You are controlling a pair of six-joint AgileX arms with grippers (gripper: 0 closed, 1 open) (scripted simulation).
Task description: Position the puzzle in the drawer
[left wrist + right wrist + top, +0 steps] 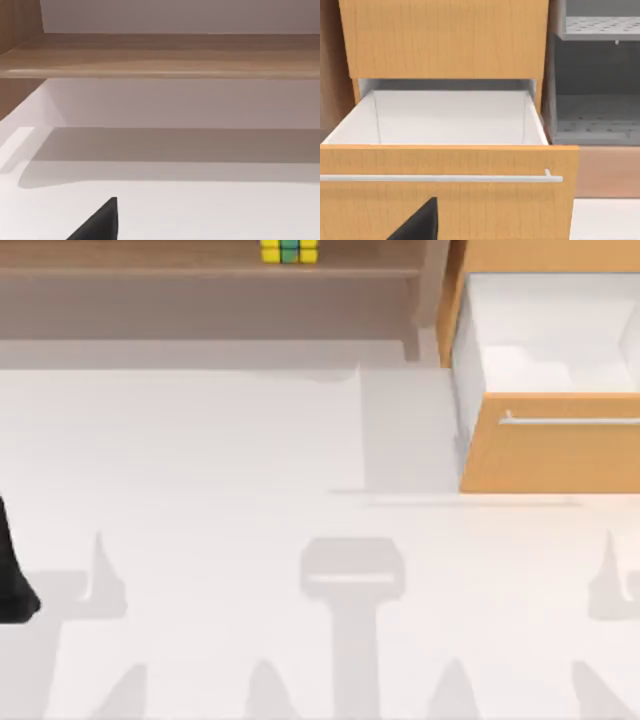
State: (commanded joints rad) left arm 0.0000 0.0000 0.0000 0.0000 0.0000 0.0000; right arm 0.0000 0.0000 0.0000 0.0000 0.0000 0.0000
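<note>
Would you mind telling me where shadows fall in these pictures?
Top view: grey arm-shaped shadows lie across the white table, and the brown wooden shelf holding the small yellow-and-green tiled puzzle cube shades the strip beneath it. Left wrist view: a broad soft shadow lies under the shelf. Right wrist view: the open orange-wood drawer has its white inside evenly lit.
</note>
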